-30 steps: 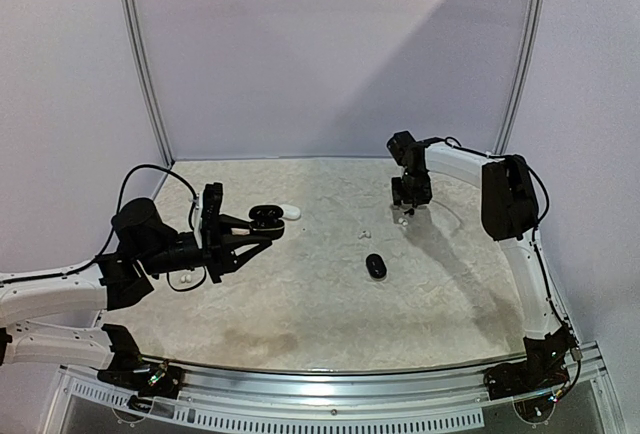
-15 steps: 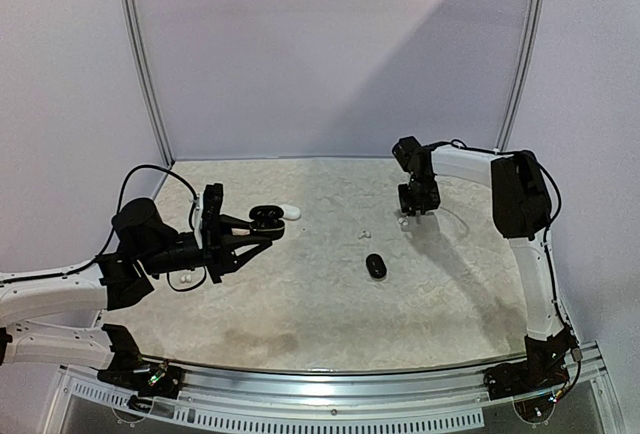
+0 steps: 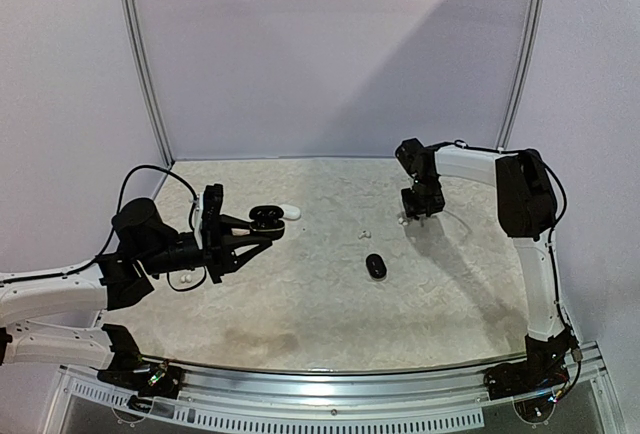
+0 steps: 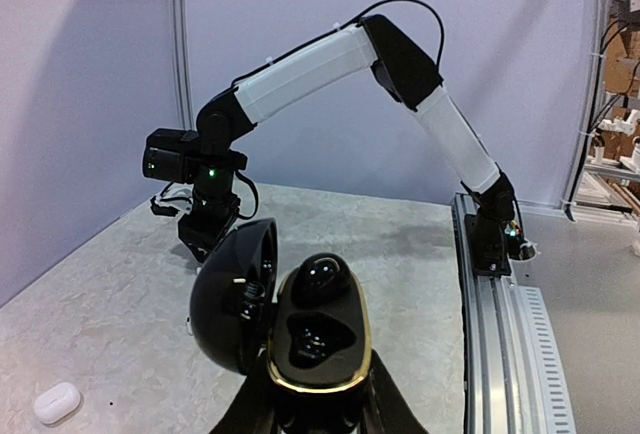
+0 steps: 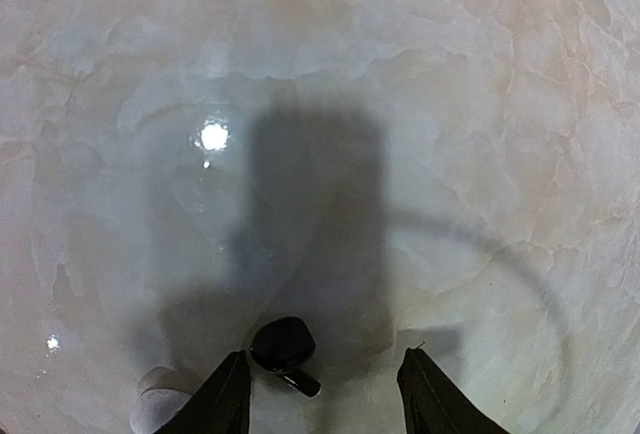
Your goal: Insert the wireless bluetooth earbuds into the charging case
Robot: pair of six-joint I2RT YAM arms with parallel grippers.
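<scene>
Right gripper (image 5: 322, 394) is half-open and empty, straddling a black earbud (image 5: 282, 346) that lies nearer one finger. Centre over it before closing, clear of the white earbud (image 5: 160, 399) just outside. Left gripper (image 4: 318, 416) clamps the open charging case (image 4: 312, 339); one well looks free.

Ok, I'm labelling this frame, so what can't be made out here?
Right wrist: white object, cut by the bottom edge and a finger of the right gripper; identity unclear.
Top external: white specks, too small to name.
Left wrist: charging case lower socket, too dark to tell its content.
</scene>
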